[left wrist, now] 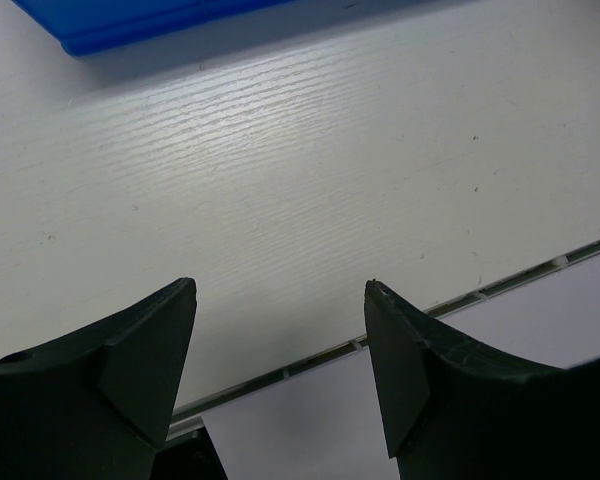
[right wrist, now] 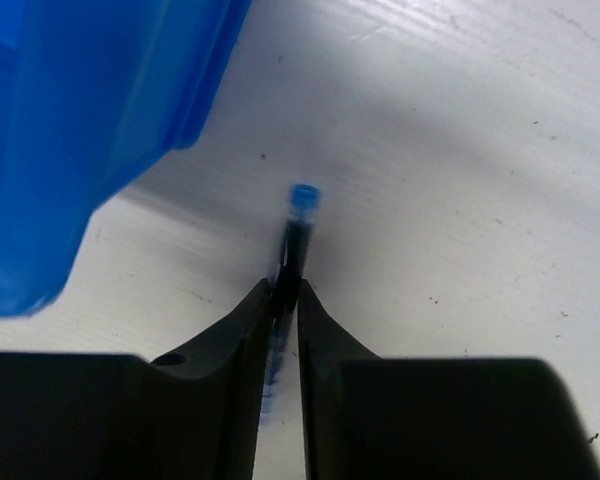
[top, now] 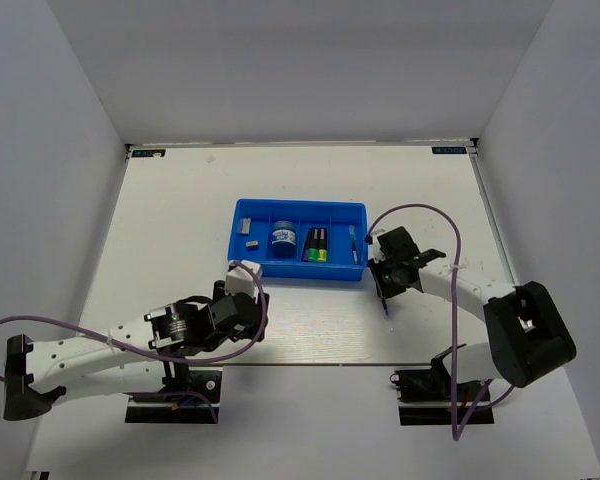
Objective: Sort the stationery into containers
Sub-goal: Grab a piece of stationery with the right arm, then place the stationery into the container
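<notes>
The bright blue tray (top: 245, 215) sits mid-table. In its compartments lie a tiny grey block (top: 251, 241), a round blue white-labelled tub (top: 284, 240), green-black and yellow markers (top: 316, 246) and a thin pen (top: 354, 243). My right gripper (top: 384, 290) is just right of the tray's front right corner, shut on a thin blue pen (right wrist: 298, 230) that points away from the wrist, its end near the table. The tray wall (right wrist: 100, 130) is at the left of that view. My left gripper (left wrist: 280, 300) is open and empty above bare table near the front edge; it also shows in the top view (top: 242, 300).
White walls enclose the table on three sides. A purple cable (top: 420, 212) loops above the right arm beside the tray. The table's front edge strip (left wrist: 500, 285) runs under the left gripper. The tray's front edge (left wrist: 130, 25) shows at the top of the left wrist view.
</notes>
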Controlling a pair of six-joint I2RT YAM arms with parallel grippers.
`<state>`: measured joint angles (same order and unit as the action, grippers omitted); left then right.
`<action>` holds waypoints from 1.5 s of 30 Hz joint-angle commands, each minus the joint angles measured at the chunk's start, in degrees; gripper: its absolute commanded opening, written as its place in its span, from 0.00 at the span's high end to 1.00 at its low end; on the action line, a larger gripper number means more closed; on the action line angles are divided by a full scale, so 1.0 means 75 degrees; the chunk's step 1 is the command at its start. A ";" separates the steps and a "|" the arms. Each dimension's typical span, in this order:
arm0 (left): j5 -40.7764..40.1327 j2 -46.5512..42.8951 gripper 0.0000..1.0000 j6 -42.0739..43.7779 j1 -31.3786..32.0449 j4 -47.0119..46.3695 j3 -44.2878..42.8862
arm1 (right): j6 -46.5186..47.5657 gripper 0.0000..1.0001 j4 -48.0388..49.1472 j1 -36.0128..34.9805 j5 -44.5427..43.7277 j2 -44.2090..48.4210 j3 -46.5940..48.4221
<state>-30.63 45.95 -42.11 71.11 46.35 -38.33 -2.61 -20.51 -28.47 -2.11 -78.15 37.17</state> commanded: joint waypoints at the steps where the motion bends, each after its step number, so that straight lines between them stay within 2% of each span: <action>1: -0.0158 -0.0162 0.22 -0.0069 0.0034 0.0136 -0.0058 | -0.0074 0.82 -0.0253 0.0093 0.0199 -0.0560 -0.0057; 2: -0.0181 -0.0186 0.22 -0.0069 0.0034 0.0160 -0.0069 | -0.0074 0.87 -0.0242 0.0151 0.0199 -0.0665 -0.0034; 7: -0.0228 -0.0256 0.22 -0.0081 0.0046 0.0242 -0.0093 | -0.0109 1.00 -0.0289 0.0221 0.0480 -0.0795 0.0037; 26: -0.0252 -0.0186 0.22 -0.0022 0.0046 0.0371 -0.0316 | -0.0144 1.00 -0.0722 0.0585 0.0316 0.1056 0.0259; 30: -0.0240 -0.0186 0.22 -0.0022 0.0034 0.0371 -0.0327 | 0.0019 1.00 -0.0792 0.0585 -0.0093 0.1489 0.0644; 35: -0.0251 -0.0209 0.22 0.0001 0.0034 0.0418 -0.0362 | 0.0149 1.00 -0.1050 0.0573 -0.0059 0.1841 0.1465; 40: -0.0310 -0.0221 0.22 0.0024 0.0034 0.0430 -0.0433 | -0.0375 1.00 -0.1062 0.0526 0.1074 0.1503 0.2648; 45: -0.0263 -0.0186 0.22 0.0002 0.0034 0.0418 -0.0491 | -0.1455 1.00 -0.1062 0.0491 0.1851 -0.0145 0.3923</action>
<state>-31.35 44.80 -42.06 71.11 49.30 -39.53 -7.35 -28.29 -24.47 6.24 -73.17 62.15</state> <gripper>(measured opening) 0.783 0.077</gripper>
